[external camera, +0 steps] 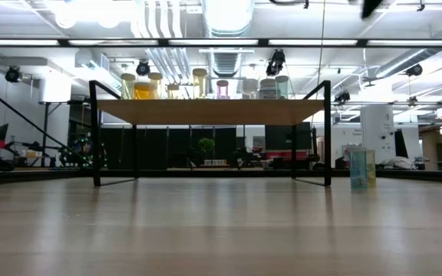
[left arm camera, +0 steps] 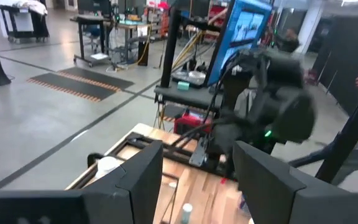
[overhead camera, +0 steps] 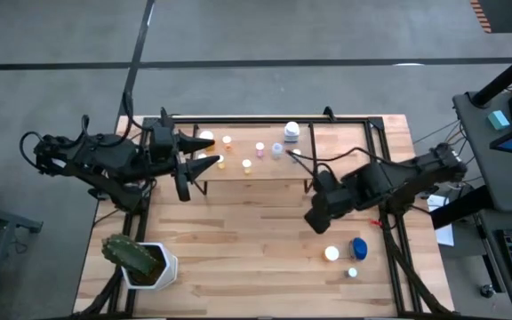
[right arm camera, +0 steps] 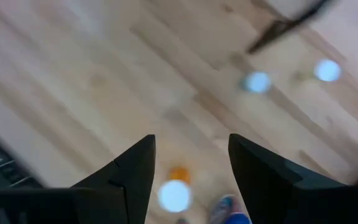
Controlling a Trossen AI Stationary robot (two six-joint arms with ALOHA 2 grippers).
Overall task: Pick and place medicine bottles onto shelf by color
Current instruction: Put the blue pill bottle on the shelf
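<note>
The shelf (overhead camera: pixel 239 153) stands at the table's far middle on black legs. Several small bottles stand on it, among them a white-capped one (overhead camera: pixel 205 138) at its left end and a wider white-capped one (overhead camera: pixel 292 132). They also show on the shelf in the low view (external camera: pixel 198 83). My left gripper (overhead camera: pixel 204 149) is open and empty over the shelf's left end, its fingers (left arm camera: pixel 135 180) level and pointing toward the table's right. My right gripper (overhead camera: pixel 314 220) is open and empty above the table. Just nearer than it stand a white-capped orange bottle (right arm camera: pixel 174 193) and a blue bottle (overhead camera: pixel 358 247).
A white pot with a green cactus (overhead camera: pixel 140 262) stands at the near left corner. A third small bottle (overhead camera: pixel 352 272) stands near the blue one at the near right. Two bottles (external camera: pixel 363 169) show on the table in the low view. Bare wood lies at the table's middle.
</note>
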